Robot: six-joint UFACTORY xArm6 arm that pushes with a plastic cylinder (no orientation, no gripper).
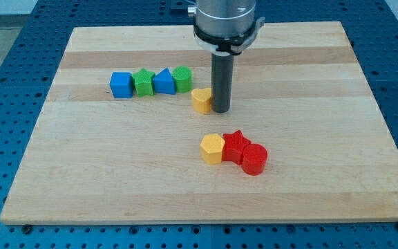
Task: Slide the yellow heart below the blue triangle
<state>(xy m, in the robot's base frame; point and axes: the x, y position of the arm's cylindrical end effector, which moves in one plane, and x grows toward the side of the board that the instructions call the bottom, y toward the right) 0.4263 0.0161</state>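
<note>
The yellow heart [201, 99] lies near the board's middle, just below and right of the green cylinder [182, 79]. The blue triangle [164, 81] sits in a row near the view's top left, left of that cylinder. My tip [220, 109] stands on the board right against the heart's right side. The heart is to the lower right of the blue triangle.
The row also holds a blue cube [121, 85] and a green star [143, 82]. A yellow hexagon [213, 148], a red star [236, 144] and a red cylinder [254, 159] cluster lower in the middle. The wooden board [81, 173] lies on a blue perforated table.
</note>
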